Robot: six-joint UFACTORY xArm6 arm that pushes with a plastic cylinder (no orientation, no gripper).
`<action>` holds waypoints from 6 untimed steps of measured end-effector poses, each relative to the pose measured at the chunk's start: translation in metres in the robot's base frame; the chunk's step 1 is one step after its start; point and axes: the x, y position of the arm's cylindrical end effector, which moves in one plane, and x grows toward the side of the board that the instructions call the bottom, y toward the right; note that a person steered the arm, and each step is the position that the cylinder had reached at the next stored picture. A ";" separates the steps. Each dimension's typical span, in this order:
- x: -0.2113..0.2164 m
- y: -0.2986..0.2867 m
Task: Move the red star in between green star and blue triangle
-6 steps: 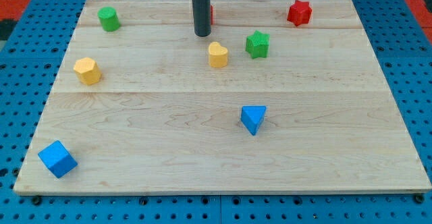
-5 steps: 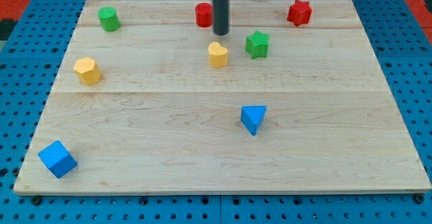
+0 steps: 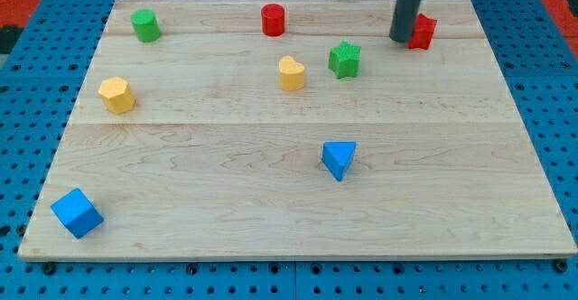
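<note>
The red star (image 3: 423, 31) lies near the view's top right, partly hidden behind my rod. My tip (image 3: 402, 40) rests against the red star's left side. The green star (image 3: 344, 60) lies to the lower left of my tip, a short way off. The blue triangle (image 3: 339, 160) lies well below the green star, near the board's middle.
A red cylinder (image 3: 273, 19) and a green cylinder (image 3: 144, 24) stand along the view's top. A yellow heart (image 3: 291, 73) lies left of the green star. A yellow hexagon (image 3: 116, 94) is at the left, a blue cube (image 3: 77, 212) at the bottom left.
My rod swept right from beside the red cylinder to the red star. The red star has shifted right and slightly down.
</note>
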 end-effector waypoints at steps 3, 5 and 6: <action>-0.055 -0.025; -0.077 0.097; 0.003 0.072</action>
